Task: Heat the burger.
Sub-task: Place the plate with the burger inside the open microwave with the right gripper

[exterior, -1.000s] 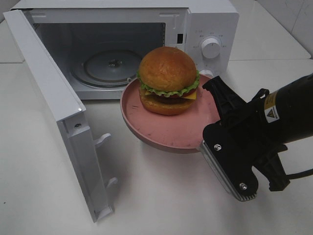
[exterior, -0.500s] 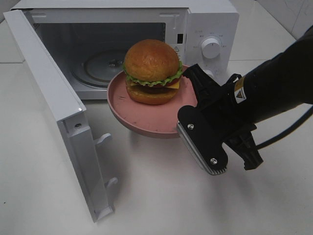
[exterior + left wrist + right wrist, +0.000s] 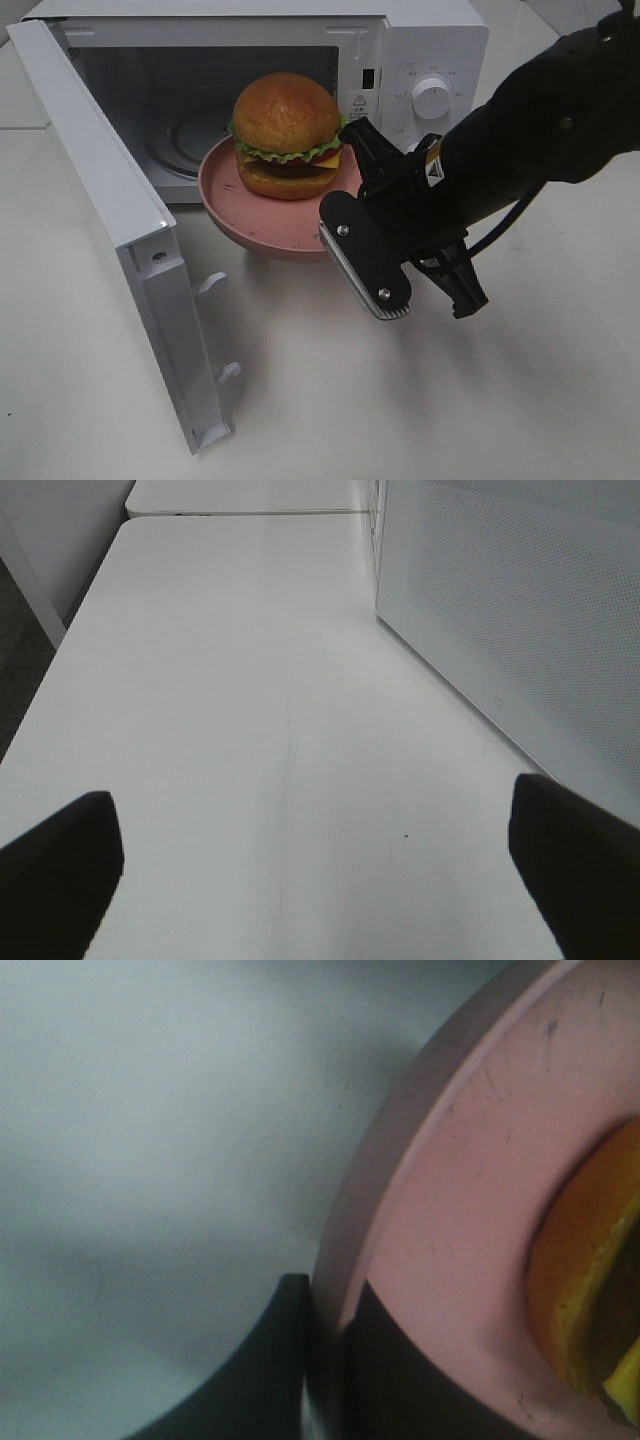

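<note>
Burger [image 3: 286,135] on its pink plate [image 3: 262,226], held at the mouth of the open microwave [image 3: 430,45].

The right pincer [image 3: 328,1345] is clenched on the plate's near rim, one finger above and one below. It holds the plate clear of the table [image 3: 400,400], with the far edge just over the oven's threshold. The burger sits upright on the plate, off-centre toward the oven. The door [image 3: 100,200] stands wide open and the glass turntable [image 3: 190,135] inside is bare. The left pincer [image 3: 315,880] hangs released over the table beside the microwave, holding nothing. By my reading, roughly half is done: setting the plate on the turntable, letting go, shutting the door and turning the dial [image 3: 431,97] remain.
</note>
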You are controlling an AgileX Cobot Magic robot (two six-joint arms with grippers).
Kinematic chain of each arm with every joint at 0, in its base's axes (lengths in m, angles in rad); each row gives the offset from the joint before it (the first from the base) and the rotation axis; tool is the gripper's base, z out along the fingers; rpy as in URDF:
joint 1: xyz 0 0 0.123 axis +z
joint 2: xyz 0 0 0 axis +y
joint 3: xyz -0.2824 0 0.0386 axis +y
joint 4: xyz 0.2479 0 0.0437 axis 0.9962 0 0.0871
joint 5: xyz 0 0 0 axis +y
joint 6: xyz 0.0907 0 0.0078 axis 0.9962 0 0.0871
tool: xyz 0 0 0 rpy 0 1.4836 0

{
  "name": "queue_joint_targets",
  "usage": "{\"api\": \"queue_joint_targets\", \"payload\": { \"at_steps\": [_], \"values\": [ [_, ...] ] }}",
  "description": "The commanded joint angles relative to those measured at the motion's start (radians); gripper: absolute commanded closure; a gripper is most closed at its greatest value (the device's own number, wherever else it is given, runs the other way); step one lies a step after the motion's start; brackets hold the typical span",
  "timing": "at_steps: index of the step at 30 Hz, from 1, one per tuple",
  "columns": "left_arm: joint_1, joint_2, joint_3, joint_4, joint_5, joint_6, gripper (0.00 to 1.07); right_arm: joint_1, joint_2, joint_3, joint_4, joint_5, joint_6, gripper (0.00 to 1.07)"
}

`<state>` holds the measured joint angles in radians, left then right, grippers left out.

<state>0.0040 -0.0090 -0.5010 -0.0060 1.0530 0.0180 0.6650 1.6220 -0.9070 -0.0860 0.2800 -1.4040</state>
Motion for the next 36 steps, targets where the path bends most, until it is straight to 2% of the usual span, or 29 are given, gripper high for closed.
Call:
{"api": "queue_joint_targets", "payload": {
  "at_steps": [1, 36],
  "values": [
    [-0.005, -0.019, 0.003, -0.006, -0.016, -0.001, 0.03, 0.001, 0.007, -0.034, -0.004, -0.057, -0.004, 1.07],
    [-0.005, -0.019, 0.003, -0.006, -0.016, -0.001, 0.03, 0.036, 0.285, -0.354, 0.045, -0.031, -0.003, 1.06]
  ]
}}
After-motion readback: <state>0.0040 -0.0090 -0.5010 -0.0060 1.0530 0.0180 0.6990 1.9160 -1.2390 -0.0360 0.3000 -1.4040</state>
